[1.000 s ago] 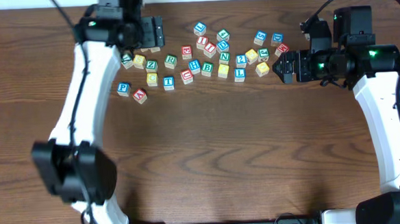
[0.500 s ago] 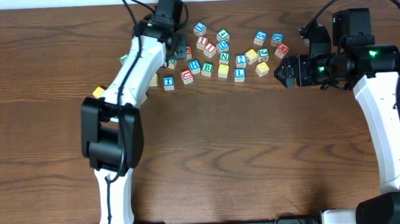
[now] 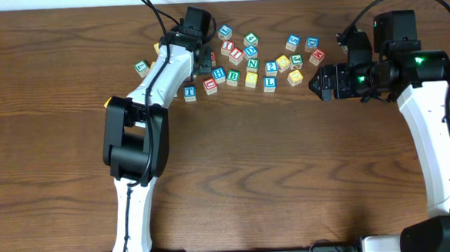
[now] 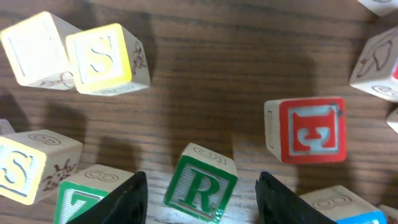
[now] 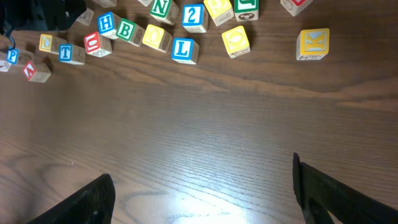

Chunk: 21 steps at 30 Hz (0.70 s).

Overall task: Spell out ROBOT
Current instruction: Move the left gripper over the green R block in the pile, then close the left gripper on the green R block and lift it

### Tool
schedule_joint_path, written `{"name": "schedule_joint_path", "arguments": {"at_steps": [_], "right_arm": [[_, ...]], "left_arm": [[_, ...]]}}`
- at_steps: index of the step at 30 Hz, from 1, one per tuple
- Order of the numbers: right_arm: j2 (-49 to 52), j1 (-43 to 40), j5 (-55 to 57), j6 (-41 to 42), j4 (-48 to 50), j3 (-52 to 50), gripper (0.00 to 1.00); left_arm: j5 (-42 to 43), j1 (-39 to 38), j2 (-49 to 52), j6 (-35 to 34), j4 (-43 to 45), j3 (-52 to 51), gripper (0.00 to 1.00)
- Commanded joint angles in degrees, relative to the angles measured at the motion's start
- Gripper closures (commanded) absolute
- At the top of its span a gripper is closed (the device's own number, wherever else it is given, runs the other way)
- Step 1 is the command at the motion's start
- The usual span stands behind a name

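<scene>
In the left wrist view a green R block (image 4: 202,194) lies tilted on the table between the two open fingers of my left gripper (image 4: 199,179). In the overhead view the left gripper (image 3: 203,61) hovers over the left part of the letter-block cluster and hides the R. A blue T block (image 3: 189,91), a green B block (image 3: 233,78) and a yellow O block (image 3: 295,77) lie in the front row. They also show in the right wrist view: T (image 5: 65,53), B (image 5: 127,30), O (image 5: 236,40). My right gripper (image 3: 316,81) is open and empty, just right of the cluster.
Around the R are a red E block (image 4: 311,130), a yellow S block (image 4: 102,57) and a green Z block (image 4: 81,199). A blue L (image 5: 183,50) and a yellow K (image 5: 313,43) lie in the front row. Bare wooden table (image 3: 289,177) spreads in front of the cluster.
My left arm has swung right from the table's left side over the block cluster and come down around the R block. The right arm has hardly moved.
</scene>
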Motion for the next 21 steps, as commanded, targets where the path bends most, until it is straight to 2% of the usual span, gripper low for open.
{"name": "schedule_joint_path", "arguments": {"at_steps": [1, 10, 15, 21], "right_arm": [[-0.3, -0.2, -0.5, -0.5, 0.0, -0.7, 0.13], [-0.3, -0.2, -0.3, -0.5, 0.5, -0.7, 0.12], [-0.3, -0.2, -0.2, -0.5, 0.7, -0.7, 0.11], [-0.3, -0.2, -0.2, -0.5, 0.8, -0.7, 0.08]], "left_arm": [[-2.1, 0.0, 1.3, -0.3, 0.6, 1.3, 0.44], [-2.1, 0.0, 3.7, -0.1, 1.2, 0.7, 0.45], [-2.1, 0.0, 3.7, -0.1, 1.1, 0.6, 0.61], [-2.2, 0.0, 2.7, -0.1, 0.5, 0.6, 0.73]]}}
